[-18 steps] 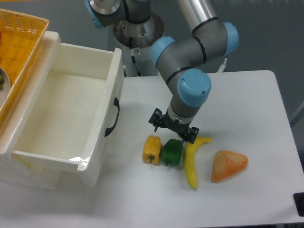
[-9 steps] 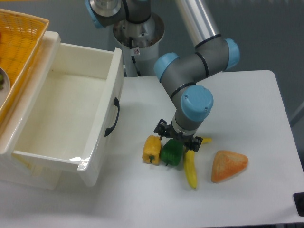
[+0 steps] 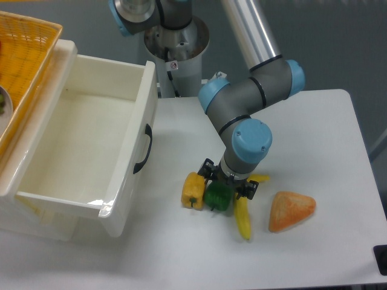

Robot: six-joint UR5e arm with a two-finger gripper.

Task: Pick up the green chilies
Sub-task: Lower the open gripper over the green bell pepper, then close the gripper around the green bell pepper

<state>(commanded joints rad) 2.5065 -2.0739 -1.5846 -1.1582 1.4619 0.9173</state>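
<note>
We see the gripper [image 3: 225,187] low over the green chilies [image 3: 217,197], its fingers straddling the top of them; whether they are clamped on or just spread around we cannot tell. The chilies sit on the table [image 3: 314,133] between the yellow pepper [image 3: 193,190] (touching it) and the banana [image 3: 243,216]. An orange wedge [image 3: 291,211] lies right of them, an open white drawer [image 3: 78,151] left.

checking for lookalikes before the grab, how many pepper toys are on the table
2: the yellow pepper left of the green chilies, which sit under the claw. None seem hidden.
</note>
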